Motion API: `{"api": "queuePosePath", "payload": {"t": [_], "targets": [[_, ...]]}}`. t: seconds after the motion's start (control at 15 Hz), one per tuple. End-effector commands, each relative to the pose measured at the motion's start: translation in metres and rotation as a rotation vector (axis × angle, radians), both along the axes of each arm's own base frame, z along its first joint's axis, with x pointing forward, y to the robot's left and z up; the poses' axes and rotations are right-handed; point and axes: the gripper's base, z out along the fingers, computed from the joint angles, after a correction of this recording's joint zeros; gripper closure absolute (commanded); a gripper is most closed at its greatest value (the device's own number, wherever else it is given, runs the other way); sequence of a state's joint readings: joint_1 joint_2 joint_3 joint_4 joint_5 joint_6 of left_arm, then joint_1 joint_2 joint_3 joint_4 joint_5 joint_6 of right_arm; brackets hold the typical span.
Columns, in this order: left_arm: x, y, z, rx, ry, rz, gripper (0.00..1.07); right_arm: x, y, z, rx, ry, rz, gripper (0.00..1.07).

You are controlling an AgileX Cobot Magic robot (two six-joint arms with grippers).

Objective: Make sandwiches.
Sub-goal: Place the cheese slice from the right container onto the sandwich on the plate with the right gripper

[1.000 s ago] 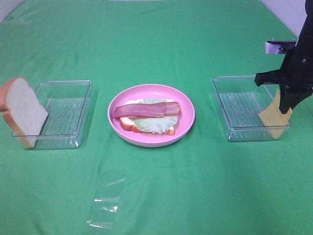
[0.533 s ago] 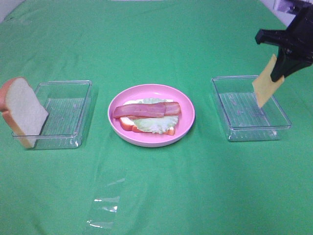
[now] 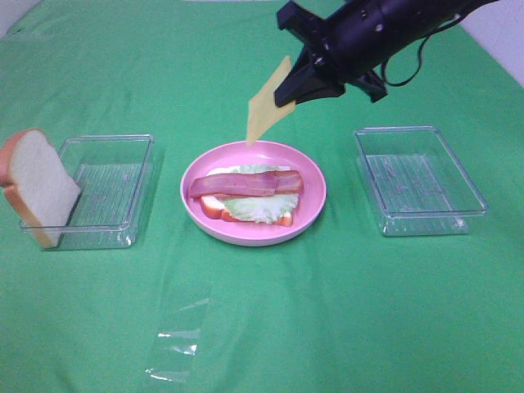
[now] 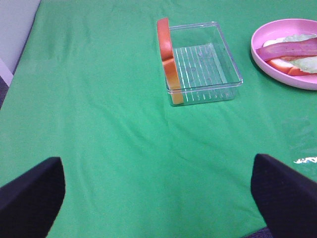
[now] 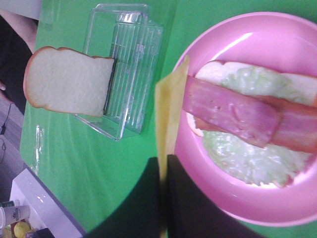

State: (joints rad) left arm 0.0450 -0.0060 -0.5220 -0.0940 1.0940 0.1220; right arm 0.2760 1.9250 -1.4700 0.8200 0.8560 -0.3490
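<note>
We judge cheese-laying in hand: the right jaws pinch the cheese slice (image 3: 268, 100) by its upper end, hanging it over the 12 o'clock rim of the pink plate (image 3: 313, 201). Next it needs lowering flat onto the bacon (image 3: 246, 183), then release. The right arm (image 3: 377, 24) reaches in from 2 o'clock, angled down. The left jaws stand apart, empty.
</note>
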Motion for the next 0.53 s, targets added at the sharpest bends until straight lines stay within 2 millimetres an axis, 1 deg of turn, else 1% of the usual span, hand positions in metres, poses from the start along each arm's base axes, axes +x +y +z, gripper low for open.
{"api": "queuePosePath", "payload": {"t": [0.07,0.13,0.33,0.4,0.47,0.53], "targets": [[-0.002,-0.001,0.000,-0.011,-0.030,-0.011,0.12,0.003,0.021,-0.021,0.035,0.029,-0.003,1.07],[-0.002,-0.001,0.000,-0.011,-0.030,-0.011,0.12,0.005,0.027,-0.033,0.058,0.068,-0.014,1.07],[-0.002,-0.001,0.000,-0.011,-0.030,-0.011,0.12,0.014,0.032,-0.063,0.091,0.131,-0.070,1.07],[-0.002,-0.001,0.000,-0.011,-0.030,-0.011,0.12,0.015,0.033,-0.069,0.094,0.148,-0.074,1.07],[-0.002,-0.001,0.000,-0.011,-0.030,-0.011,0.12,0.018,0.035,-0.087,0.109,0.193,-0.096,1.07],[-0.002,-0.001,0.000,-0.011,-0.030,-0.011,0.12,0.019,0.036,-0.094,0.123,0.218,-0.111,1.07]]}}
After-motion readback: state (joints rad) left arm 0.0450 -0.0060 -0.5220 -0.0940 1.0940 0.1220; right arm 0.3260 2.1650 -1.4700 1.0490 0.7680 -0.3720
